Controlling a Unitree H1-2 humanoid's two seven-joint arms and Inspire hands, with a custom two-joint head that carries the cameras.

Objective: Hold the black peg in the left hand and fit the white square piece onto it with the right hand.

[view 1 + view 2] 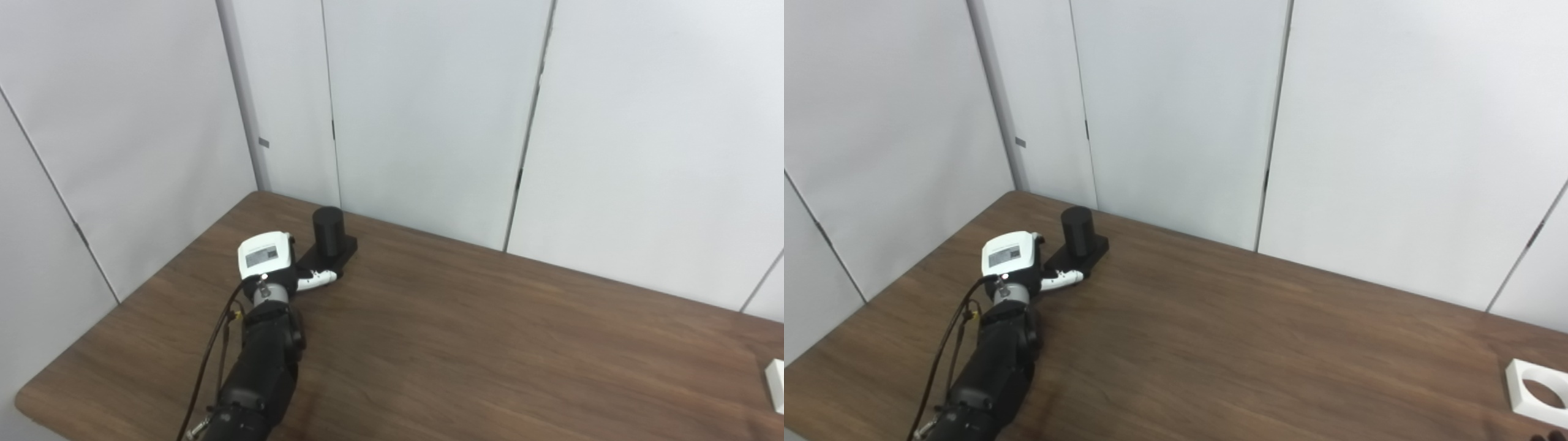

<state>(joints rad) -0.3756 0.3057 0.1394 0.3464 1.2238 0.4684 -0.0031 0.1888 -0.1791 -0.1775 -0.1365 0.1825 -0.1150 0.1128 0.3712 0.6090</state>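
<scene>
table [490,343]: dark wood-grain, smooth | black peg [329,229]: matt | white square piece [1538,393]: matt plastic

A dark brown wooden worktop [490,343] fills the bottom. Behind the worktop stand plain white wall panels [429,110] with thin dark gaps between them. More white panels [122,141] stand left of the worktop, meeting the others at its far corner

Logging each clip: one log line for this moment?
left hand: at black peg, grasp unclear | white square piece: on table, far right | right hand: out of view
</scene>
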